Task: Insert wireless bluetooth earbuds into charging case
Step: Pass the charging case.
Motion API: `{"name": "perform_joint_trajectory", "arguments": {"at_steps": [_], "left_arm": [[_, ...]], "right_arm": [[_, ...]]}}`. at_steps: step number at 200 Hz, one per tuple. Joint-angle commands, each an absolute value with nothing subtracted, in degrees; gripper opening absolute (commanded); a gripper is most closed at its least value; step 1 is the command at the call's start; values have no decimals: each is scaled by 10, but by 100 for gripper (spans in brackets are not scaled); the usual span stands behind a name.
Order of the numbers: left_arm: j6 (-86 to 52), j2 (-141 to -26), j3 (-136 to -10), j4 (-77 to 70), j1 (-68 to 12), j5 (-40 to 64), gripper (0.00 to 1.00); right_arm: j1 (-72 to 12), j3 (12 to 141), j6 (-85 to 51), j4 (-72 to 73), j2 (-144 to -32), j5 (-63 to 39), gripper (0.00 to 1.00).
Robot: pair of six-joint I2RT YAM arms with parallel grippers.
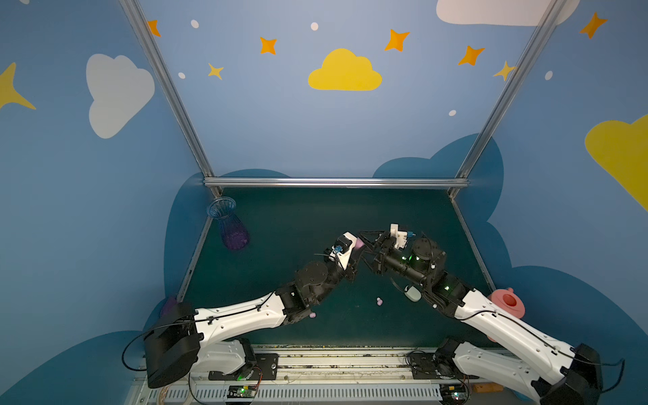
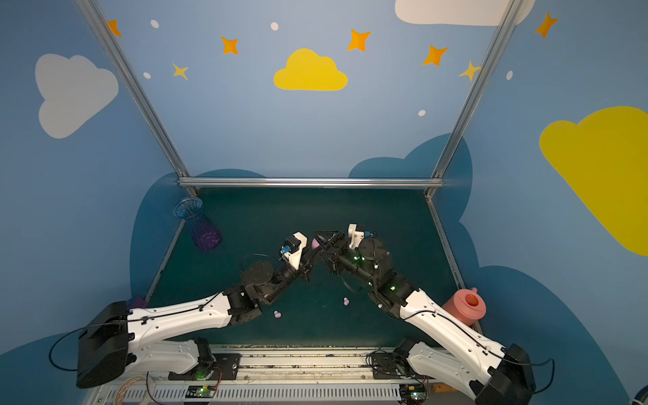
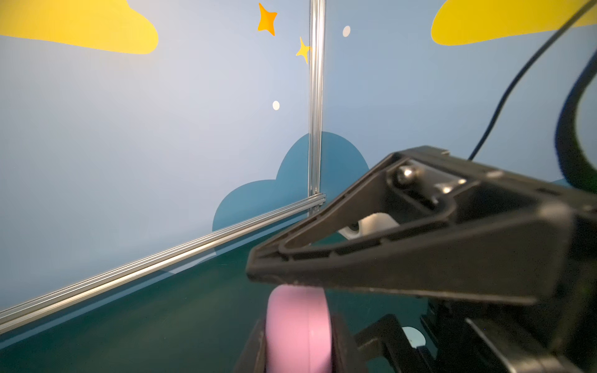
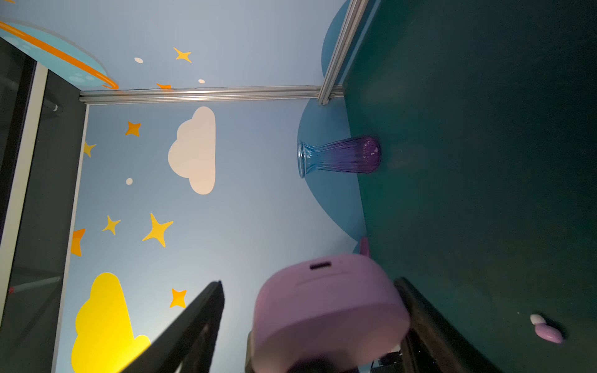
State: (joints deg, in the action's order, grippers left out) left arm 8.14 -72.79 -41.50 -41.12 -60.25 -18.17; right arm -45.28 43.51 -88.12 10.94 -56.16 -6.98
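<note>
Charging case [image 4: 326, 306]: pink, raised off the desk [image 1: 298, 224] at the centre of the frame in both top views; the lid appears closed.
Left fingers [image 3: 344, 348]: clamped on the case's flat faces, seen edge-on at lower centre of the left wrist view.
Right fingers [image 4: 200, 319]: spread, one on each side of the case, with a gap showing on the lower-left side.
Key relation: the case lies directly between the right fingers, its broad width running across their opening.
Earbuds: pink bud [image 1: 379, 301] on the desk at lower centre, nearer the right arm; second pink bud [image 1: 313, 315] just beside the left forearm.
Judged step: opening the lid before any insertion.
</note>
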Motion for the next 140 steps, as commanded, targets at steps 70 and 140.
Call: {"name": "perform_joint_trajectory", "arguments": {"at_steps": [70, 140], "left_arm": [[68, -718, -426, -423, -604, -201, 3], [62, -723, -427, -431, -604, -189, 3]], "right_arm": [[-457, 439, -873, 180, -561, -58, 74], [-459, 448, -874, 192, -576, -70, 67]]}}
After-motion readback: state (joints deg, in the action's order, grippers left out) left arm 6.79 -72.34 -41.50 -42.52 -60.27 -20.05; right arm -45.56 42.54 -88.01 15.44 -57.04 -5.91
